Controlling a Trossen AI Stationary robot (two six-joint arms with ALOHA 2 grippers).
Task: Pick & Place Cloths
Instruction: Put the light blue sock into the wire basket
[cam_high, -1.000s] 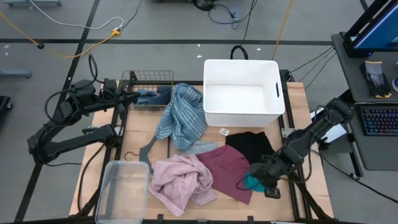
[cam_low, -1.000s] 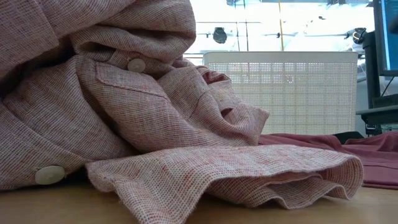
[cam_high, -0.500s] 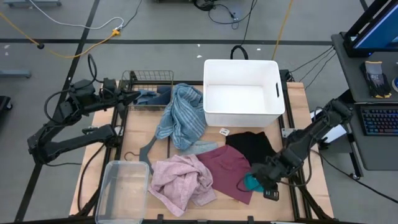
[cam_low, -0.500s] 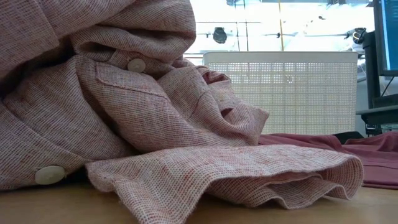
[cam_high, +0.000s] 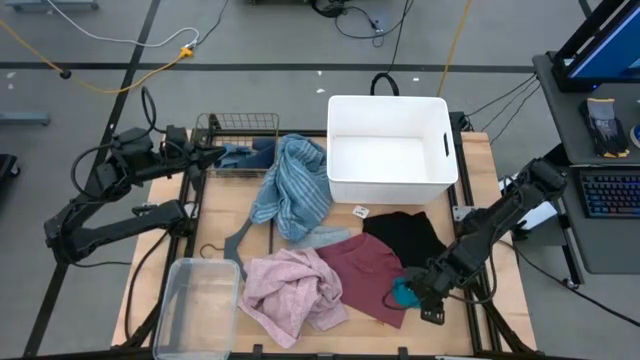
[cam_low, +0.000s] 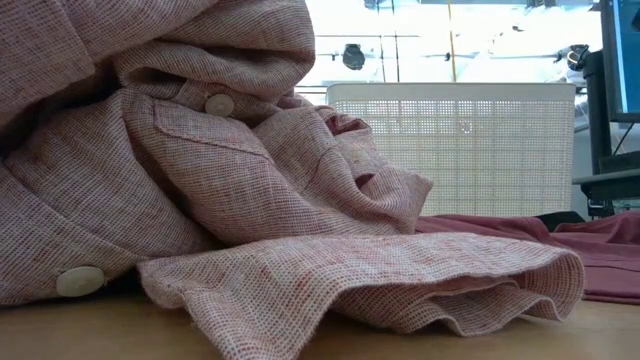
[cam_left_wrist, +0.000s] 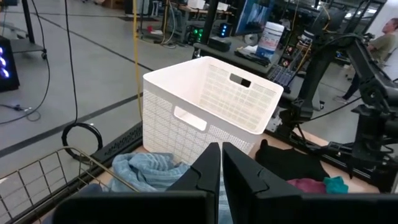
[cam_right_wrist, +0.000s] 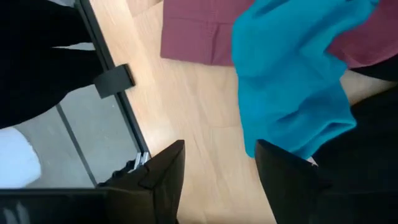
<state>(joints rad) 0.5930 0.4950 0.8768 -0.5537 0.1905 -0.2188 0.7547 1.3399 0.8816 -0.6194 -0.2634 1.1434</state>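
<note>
Now the right gripper (cam_high: 420, 300) sits lower toward the table's near right edge than a second ago, hard beside the teal piece (cam_high: 404, 293), and its fingers (cam_right_wrist: 163, 180) have spread apart from a nearly closed stance. In the right wrist view the teal cloth hangs past the open jaws with bare wood between the pads, so nothing is clamped. Judgement: either a grasp is being set up on this small piece or it has just been let go; the frames do not say which. It is not in the white bin (cam_high: 340, 180).

The left gripper (cam_high: 205, 152) waits at the table's far left by the wire basket (cam_high: 240, 122), fingers (cam_left_wrist: 208, 168) pressed together and empty, unmoved.

Positions of the cloths, all unchanged:
- blue-striped towel (cam_high: 292, 185), draped left of the bin
- pink cloth (cam_high: 288, 288), near edge, filling the low view
- maroon cloth (cam_high: 365, 270), touching the teal piece
- black shorts (cam_high: 405, 235), just in front of the bin
- navy piece (cam_high: 240, 155), in the basket

The bin holds nothing visible; sorting is at an early stage.

Writing: a small white tag (cam_high: 361, 211) lies by the bin, too small to read. No brand legible anywhere.
</note>
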